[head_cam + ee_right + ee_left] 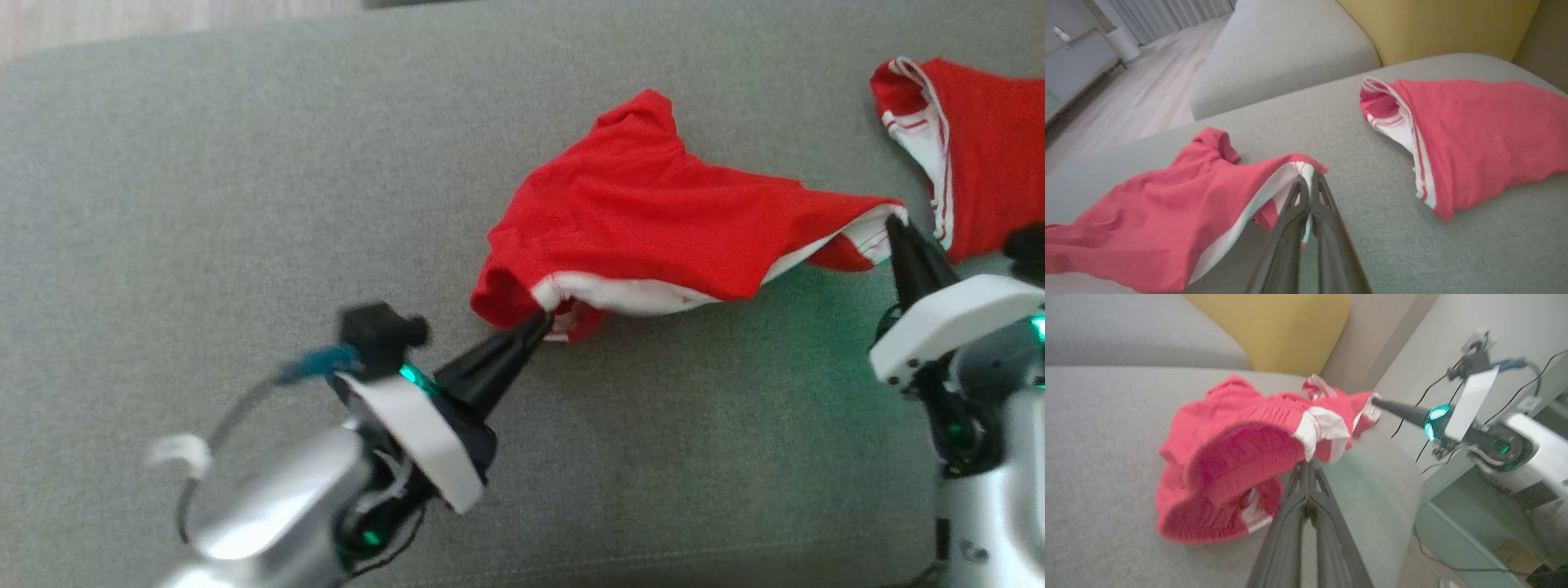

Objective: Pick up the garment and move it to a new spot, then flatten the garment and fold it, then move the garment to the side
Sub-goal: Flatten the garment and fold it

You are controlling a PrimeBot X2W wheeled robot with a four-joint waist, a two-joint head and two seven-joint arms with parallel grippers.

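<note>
No legible text, brand or number in any view. Closest candidates:
- faint dark marking on the right forearm (971,552), lower right of the head view, too blurred to read
- white tag (181,454) on the cable, lower left of the head view, blurred
- garment (645,220), mid-frame: plain red with white trim, no print to be made out

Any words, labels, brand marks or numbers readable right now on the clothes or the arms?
No text can be read.
On the red garment: white trim, no print or label showing.
On the second red garment: white stripes, no lettering.
On the right forearm: a small dark mark, too blurred to read.
</note>
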